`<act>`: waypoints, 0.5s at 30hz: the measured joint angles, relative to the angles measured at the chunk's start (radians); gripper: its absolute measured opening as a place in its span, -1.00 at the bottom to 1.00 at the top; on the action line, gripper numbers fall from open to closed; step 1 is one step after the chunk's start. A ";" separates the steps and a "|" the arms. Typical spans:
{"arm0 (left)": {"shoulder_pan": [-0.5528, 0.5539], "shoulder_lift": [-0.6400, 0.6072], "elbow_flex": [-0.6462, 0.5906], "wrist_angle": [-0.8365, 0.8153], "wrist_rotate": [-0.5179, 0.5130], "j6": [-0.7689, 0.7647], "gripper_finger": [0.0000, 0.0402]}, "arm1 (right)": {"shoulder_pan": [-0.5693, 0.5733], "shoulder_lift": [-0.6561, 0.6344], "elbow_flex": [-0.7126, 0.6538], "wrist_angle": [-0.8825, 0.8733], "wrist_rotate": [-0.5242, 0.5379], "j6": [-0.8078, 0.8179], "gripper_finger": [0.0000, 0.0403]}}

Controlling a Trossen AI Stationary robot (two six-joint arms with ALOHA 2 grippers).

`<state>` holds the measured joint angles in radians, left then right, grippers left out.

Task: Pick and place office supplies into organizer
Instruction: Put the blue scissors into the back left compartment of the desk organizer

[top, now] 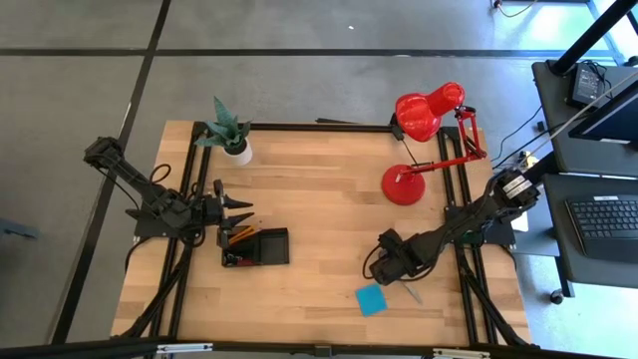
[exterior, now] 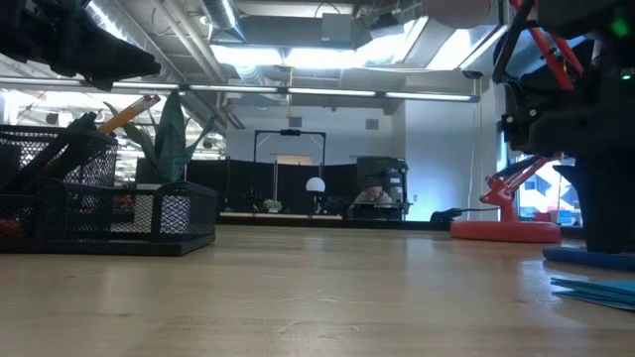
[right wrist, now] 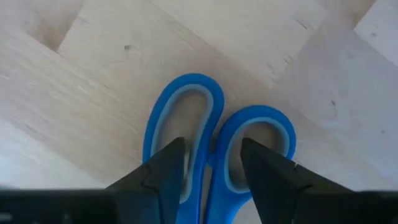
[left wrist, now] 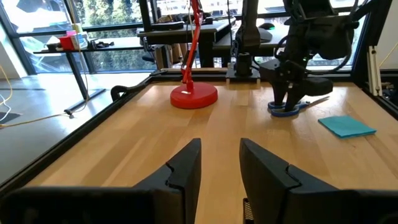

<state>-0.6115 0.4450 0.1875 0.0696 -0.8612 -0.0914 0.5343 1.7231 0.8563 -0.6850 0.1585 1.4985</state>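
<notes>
Right wrist view, scissors (right wrist: 211, 149) between right end effector (right wrist: 211, 171) fingers

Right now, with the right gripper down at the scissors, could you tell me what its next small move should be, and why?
Probably lift straight up: the right gripper has its fingers astride the blue scissors handles where the loops meet, on the table; the organizer lies off to the left.

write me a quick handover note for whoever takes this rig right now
Right tool: down on the table, fingers astride the middle of the blue scissors' handles; not lifted.
Left tool: over the organizer, open, nothing in it.
Done: an orange pencil stands in the organizer.
Left: scissors, blue sticky pad on the table beside the right arm.
</notes>
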 joint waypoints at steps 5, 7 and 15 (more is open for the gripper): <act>0.000 0.000 0.000 0.000 0.000 0.000 -0.50 | 0.001 0.029 0.026 -0.028 0.024 -0.018 -0.25; 0.000 0.000 0.000 0.000 0.000 0.000 -0.50 | 0.001 0.030 0.040 -0.045 0.036 -0.037 -0.31; 0.000 0.000 0.000 0.000 0.000 0.008 -0.50 | 0.000 0.033 0.055 -0.061 0.041 -0.067 -0.59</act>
<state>-0.6113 0.4450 0.1879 0.0696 -0.8616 -0.0830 0.5343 1.7561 0.9111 -0.7456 0.1993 1.4319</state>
